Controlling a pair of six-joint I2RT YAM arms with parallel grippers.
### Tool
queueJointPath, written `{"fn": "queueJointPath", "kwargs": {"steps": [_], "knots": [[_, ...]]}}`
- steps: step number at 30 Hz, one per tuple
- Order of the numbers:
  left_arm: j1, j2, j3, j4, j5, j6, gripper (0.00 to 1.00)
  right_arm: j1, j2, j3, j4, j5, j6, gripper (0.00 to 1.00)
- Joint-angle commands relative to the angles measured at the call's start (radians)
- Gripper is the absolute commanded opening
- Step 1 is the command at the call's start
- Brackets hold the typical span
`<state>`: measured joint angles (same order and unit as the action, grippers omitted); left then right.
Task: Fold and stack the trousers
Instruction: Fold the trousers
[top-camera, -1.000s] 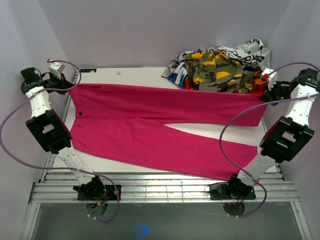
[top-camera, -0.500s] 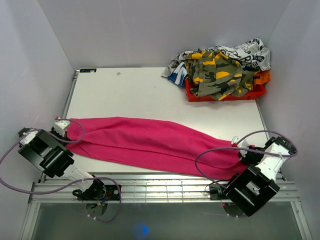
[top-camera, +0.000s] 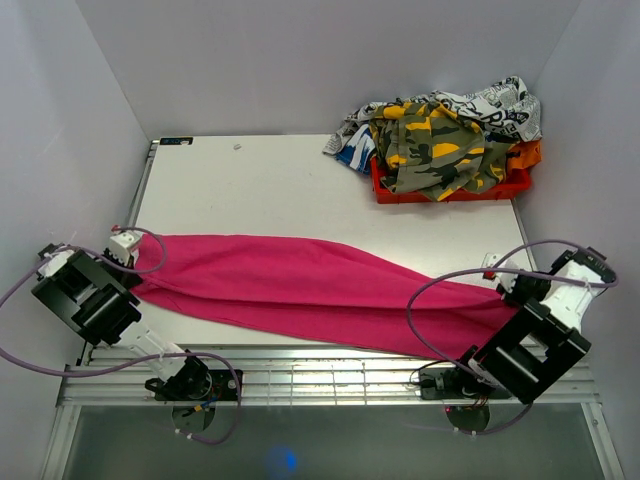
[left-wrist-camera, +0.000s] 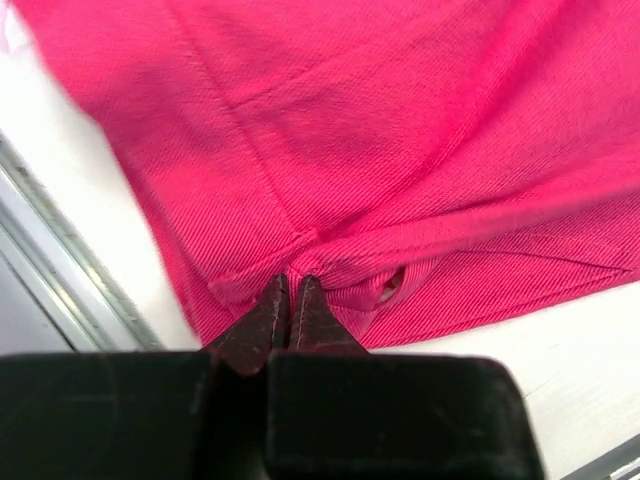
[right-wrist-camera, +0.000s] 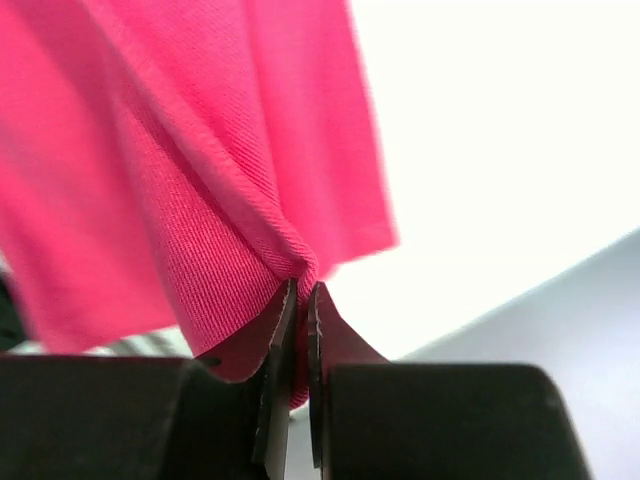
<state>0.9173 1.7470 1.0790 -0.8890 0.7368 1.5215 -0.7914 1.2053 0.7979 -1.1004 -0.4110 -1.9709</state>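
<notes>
The hot-pink trousers (top-camera: 310, 285) lie folded lengthwise in a long band across the near part of the white table (top-camera: 280, 190), from the left edge to the right front corner. My left gripper (top-camera: 133, 252) is shut on the trousers' left end; in the left wrist view (left-wrist-camera: 290, 285) its jaws pinch a bunched fold of pink fabric (left-wrist-camera: 400, 150). My right gripper (top-camera: 505, 290) is shut on the right end; in the right wrist view (right-wrist-camera: 302, 290) a fold of pink fabric (right-wrist-camera: 200, 200) is clamped between its jaws, slightly lifted.
A red bin (top-camera: 450, 185) at the back right holds a heap of clothes, with a camouflage garment (top-camera: 435, 140) on top. A metal rail (top-camera: 330, 375) runs along the table's near edge. White walls close in on both sides.
A second ago the trousers lay spread open, held at the far edge. Both grippers pulled that edge toward the near side, folding the trousers lengthwise. Since half a second ago both moved slightly farther from me.
</notes>
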Motion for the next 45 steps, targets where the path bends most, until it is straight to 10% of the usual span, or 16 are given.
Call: {"fn": "queueJointPath", "kwargs": {"steps": [1, 11, 24, 32, 40, 45], "knots": [[-0.014, -0.004, 0.142, -0.009, 0.030, -0.067, 0.00, -0.009, 0.057, 0.177, 0.028, -0.035, -0.023, 0.08], [0.023, 0.037, 0.424, -0.307, 0.058, 0.101, 0.00, -0.161, 0.045, 0.233, -0.185, 0.036, -0.274, 0.08], [-0.038, 0.071, 0.035, 0.209, -0.272, -0.063, 0.00, -0.239, -0.253, -0.417, 0.120, 0.284, -0.565, 0.08], [-0.051, 0.065, 0.016, 0.233, -0.275, -0.147, 0.00, -0.239, -0.083, -0.272, 0.211, 0.229, -0.451, 0.08], [-0.072, -0.001, 0.064, 0.029, -0.113, -0.173, 0.38, -0.136, 0.097, -0.020, 0.218, 0.144, -0.258, 0.13], [-0.078, -0.012, 0.133, -0.111, -0.041, -0.184, 0.64, -0.020, 0.117, 0.032, 0.246, 0.133, -0.131, 0.53]]}}
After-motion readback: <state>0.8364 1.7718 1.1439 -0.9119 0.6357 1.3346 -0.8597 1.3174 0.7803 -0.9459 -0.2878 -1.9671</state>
